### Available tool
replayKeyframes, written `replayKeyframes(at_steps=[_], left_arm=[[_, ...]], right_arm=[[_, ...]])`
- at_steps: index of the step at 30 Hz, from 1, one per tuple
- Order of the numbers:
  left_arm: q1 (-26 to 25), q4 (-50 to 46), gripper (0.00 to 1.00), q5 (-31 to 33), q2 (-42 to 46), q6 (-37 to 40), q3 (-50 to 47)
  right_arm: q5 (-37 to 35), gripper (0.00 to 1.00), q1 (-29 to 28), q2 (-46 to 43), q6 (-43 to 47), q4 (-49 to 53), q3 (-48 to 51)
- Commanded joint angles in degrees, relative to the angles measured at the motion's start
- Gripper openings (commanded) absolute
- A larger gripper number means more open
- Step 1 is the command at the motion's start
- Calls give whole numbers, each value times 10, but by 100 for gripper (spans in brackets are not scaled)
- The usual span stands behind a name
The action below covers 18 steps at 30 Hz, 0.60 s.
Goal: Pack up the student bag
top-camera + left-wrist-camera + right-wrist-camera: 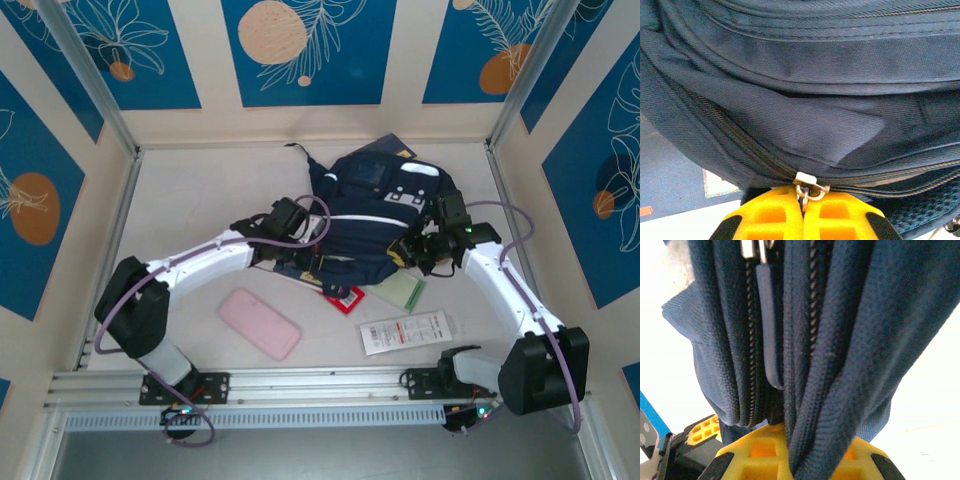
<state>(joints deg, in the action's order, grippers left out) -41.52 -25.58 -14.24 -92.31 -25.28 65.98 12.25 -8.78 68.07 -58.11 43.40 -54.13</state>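
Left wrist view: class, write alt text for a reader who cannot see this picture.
The left gripper, its yellow fingers shut, pinches the metal zip pull of a dark navy backpack. The backpack's creased fabric rises above, its zip track running diagonally down to the pull.

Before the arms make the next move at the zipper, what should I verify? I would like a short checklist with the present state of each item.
1. Left gripper shut on the zipper pull: ok.
2. Right gripper shut on a fold of the student bag: ok.
3. Zipper opened far enough for packing: cannot tell; the wrist views are too close.
4. Pink case and white packet packed: not ok; both lie on the table in front of the bag.
5. Green item free to pick: cannot tell; it lies at the bag's edge, perhaps partly under it.
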Motion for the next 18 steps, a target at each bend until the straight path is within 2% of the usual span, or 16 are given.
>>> replayKeyframes(at_steps=[1,3,5,6,8,9,10,14,18], left_arm=[[29,-15,0,33,-6,-20,-9],[26,4,0,-4,-11,-25,-7],[13,18,0,-27,-14,-23,-2],[1,19,0,-32,-17,-18,5],[-24,19,0,-40,-21,-10,21],[-35,23,0,-45,-21,-10,27],[-45,29,0,-50,-21,-13,31],[-75,53,0,-55,-16,-35,41],[-104,79,0,-54,-14,-54,48]], right_arm=[[-49,0,41,-24,56,41,-28],[-51,1,62,-13,64,49,-27],[-57,9,73,-4,60,48,-22],[-57,22,74,-2,59,45,-19],[-52,57,70,-5,59,43,-21],[-58,68,65,-10,55,50,-26],[-64,74,61,-18,50,57,-30],[-85,78,36,-67,4,101,-48],[-68,65,4,-124,-94,130,-35]])
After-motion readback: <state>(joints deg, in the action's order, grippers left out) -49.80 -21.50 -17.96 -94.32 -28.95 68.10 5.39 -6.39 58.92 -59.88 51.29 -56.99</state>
